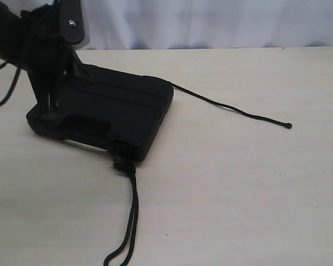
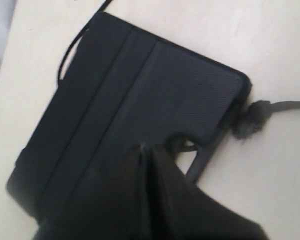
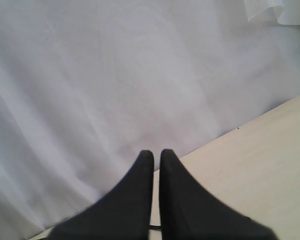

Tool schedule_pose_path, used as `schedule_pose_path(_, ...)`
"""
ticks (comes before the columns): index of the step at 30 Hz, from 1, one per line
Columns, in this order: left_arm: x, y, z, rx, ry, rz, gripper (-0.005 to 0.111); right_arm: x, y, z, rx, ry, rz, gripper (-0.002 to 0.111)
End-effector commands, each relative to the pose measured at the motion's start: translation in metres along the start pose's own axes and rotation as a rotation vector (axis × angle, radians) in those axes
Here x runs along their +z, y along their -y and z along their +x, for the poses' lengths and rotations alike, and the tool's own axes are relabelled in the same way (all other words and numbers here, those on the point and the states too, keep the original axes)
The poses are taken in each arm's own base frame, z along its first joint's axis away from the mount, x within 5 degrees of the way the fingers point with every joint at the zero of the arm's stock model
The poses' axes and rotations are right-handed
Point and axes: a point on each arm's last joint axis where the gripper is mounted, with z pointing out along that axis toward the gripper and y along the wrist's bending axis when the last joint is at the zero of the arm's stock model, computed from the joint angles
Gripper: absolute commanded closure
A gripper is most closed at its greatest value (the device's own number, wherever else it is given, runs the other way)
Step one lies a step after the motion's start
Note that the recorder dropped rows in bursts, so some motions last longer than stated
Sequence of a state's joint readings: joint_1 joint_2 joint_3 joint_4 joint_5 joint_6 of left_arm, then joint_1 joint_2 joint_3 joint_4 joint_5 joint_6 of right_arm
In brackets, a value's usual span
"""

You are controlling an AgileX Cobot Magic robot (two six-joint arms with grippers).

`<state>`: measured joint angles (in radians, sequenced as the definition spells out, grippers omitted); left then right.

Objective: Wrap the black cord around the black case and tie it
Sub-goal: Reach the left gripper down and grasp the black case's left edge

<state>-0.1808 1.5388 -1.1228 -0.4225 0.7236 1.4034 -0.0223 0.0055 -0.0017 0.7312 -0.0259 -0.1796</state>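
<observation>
The black case lies flat on the table, its handle cut-out toward the front. The black cord passes under it. One thin strand runs out to the right and ends in a knobbed tip. At the case's front corner sits the fuzzy knot, from which a doubled loop trails to the front edge. My left gripper is shut, with its tips well above the case beside the handle, away from the knot. My right gripper is shut on nothing and faces the curtain, outside the exterior view.
The pale wooden table stretches right and forward of the case. A white curtain hangs along the back edge. The left arm and its glossy cables rise over the case's left end.
</observation>
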Motion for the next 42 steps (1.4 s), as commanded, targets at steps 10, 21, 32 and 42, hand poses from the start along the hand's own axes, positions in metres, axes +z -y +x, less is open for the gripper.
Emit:
schedule_pose_path(10,0.071,0.029,0.016,0.065,-0.15,0.363,0.067,0.0,0.0,0.001,-0.048,-0.002,-0.004,0.104)
schedule_pose_path(21,0.123,0.032,0.037,0.386,-0.304,0.346,0.068,0.0,0.0,0.001,-0.05,-0.004,-0.005,0.104)
schedule_pose_path(32,0.124,0.022,0.037,0.476,-0.328,0.259,0.068,0.0,0.0,0.0,-0.057,0.002,-0.003,0.104)
schedule_pose_path(42,0.118,0.011,0.026,0.464,-0.265,0.119,0.068,0.0,0.0,0.0,-0.077,0.005,-0.003,0.104)
